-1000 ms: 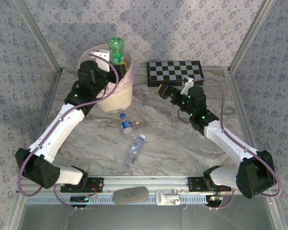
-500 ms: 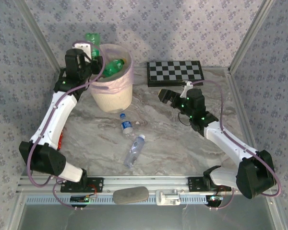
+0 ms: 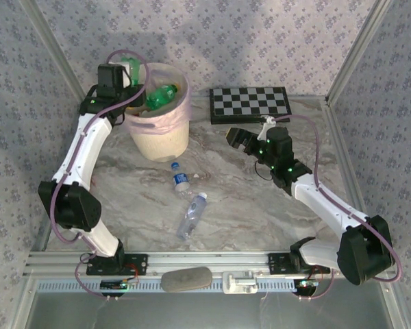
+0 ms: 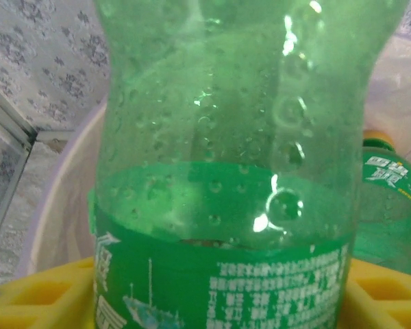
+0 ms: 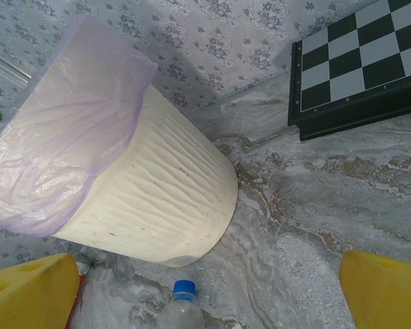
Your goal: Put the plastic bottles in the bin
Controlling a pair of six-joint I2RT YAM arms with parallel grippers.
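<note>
A green bottle point(image 3: 131, 68) stands between the yellow fingers of my left gripper point(image 3: 125, 74) at the bin's far-left rim. It takes up most of the left wrist view as a green bottle point(image 4: 226, 137), and my left gripper point(image 4: 219, 298) is partly open around it. The cream bin point(image 3: 159, 133) has a pink bag, and another green bottle point(image 3: 163, 94) lies inside it. That same bottle point(image 4: 392, 205) is at the right of the left wrist view. Two clear bottles point(image 3: 180, 179) point(image 3: 192, 215) lie on the table. My right gripper point(image 3: 237, 136) is open and empty, facing the bin point(image 5: 151, 192) and a clear bottle point(image 5: 181, 310).
A black-and-white chessboard point(image 3: 250, 104) lies flat at the back, right of the bin, and it also appears as the chessboard point(image 5: 359, 65) in the right wrist view. A grey oblong pad point(image 3: 186, 279) rests on the front rail. Patterned walls and metal posts close in the table.
My left arm has swung the green bottle from above the bin's middle out to its far-left rim and lowered it a little. The right arm has barely moved.
</note>
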